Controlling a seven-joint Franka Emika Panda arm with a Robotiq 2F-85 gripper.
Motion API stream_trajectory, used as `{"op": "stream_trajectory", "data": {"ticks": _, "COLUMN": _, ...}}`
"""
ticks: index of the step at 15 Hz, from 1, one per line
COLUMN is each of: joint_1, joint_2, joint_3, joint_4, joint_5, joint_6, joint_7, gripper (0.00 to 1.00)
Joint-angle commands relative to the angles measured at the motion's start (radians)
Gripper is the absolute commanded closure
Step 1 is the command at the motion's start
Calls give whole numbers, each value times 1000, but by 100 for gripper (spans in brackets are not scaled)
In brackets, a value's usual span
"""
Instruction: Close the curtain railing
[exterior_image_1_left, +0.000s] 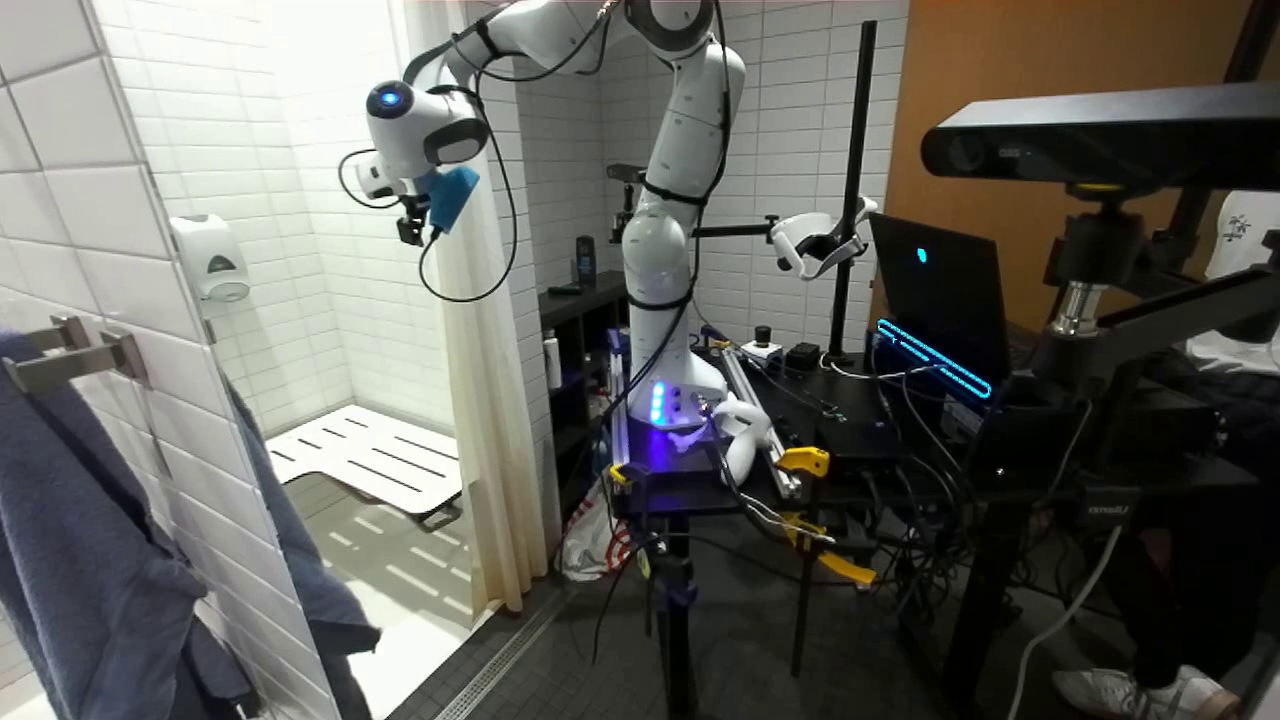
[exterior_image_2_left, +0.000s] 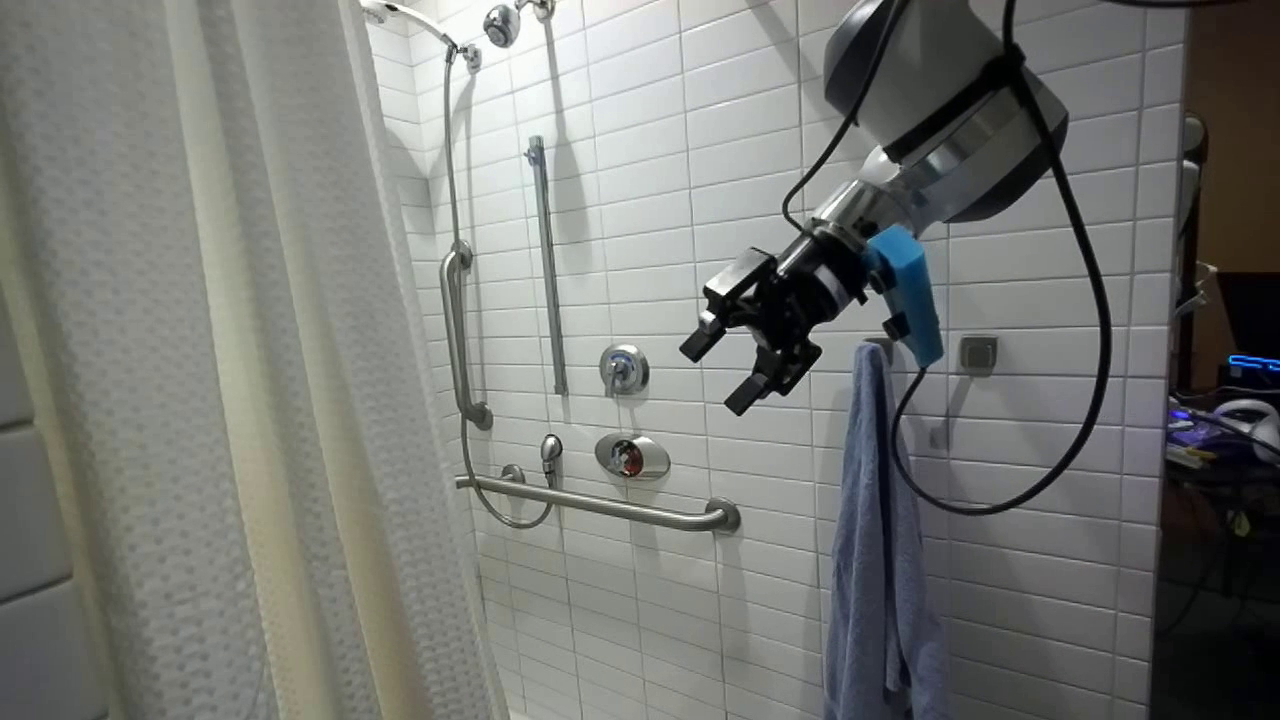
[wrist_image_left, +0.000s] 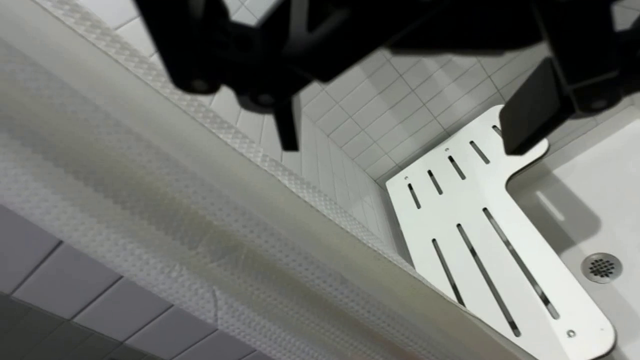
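The cream curtain (exterior_image_1_left: 490, 420) hangs in vertical folds, gathered at one side of the shower opening. In an exterior view the curtain (exterior_image_2_left: 260, 400) fills the left side. In the wrist view the curtain (wrist_image_left: 200, 210) runs diagonally from the upper left to the lower middle. The curtain rail is out of view. My gripper (exterior_image_2_left: 722, 370) is open and empty, with a visible gap to the curtain's edge. It also shows small in an exterior view (exterior_image_1_left: 410, 228), just left of the curtain. In the wrist view the fingers (wrist_image_left: 407, 122) are wide apart, with nothing between them.
A white slotted shower seat (exterior_image_1_left: 375, 455) is behind the curtain line. A grab bar (exterior_image_2_left: 620, 510) and shower fittings (exterior_image_2_left: 625, 370) are on the tiled wall. A blue-grey towel (exterior_image_2_left: 880, 560) hangs below the arm. A cable (exterior_image_1_left: 500, 280) loops from the wrist.
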Motion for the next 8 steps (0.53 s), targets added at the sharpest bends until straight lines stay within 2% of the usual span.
{"op": "stream_trajectory", "data": {"ticks": 1, "joint_1": 33, "joint_2": -20, "joint_3": 42, "joint_4": -35, "joint_5": 171, "joint_6": 26, "joint_7": -99, "gripper": 0}}
{"op": "stream_trajectory", "data": {"ticks": 5, "joint_1": 58, "joint_2": -13, "joint_3": 114, "joint_4": -53, "joint_5": 381, "joint_6": 23, "joint_7": -228, "gripper": 0}}
{"op": "stream_trajectory", "data": {"ticks": 8, "joint_1": 73, "joint_2": -10, "joint_3": 200, "joint_4": -60, "joint_5": 524, "joint_6": 89, "joint_7": -355, "gripper": 0}}
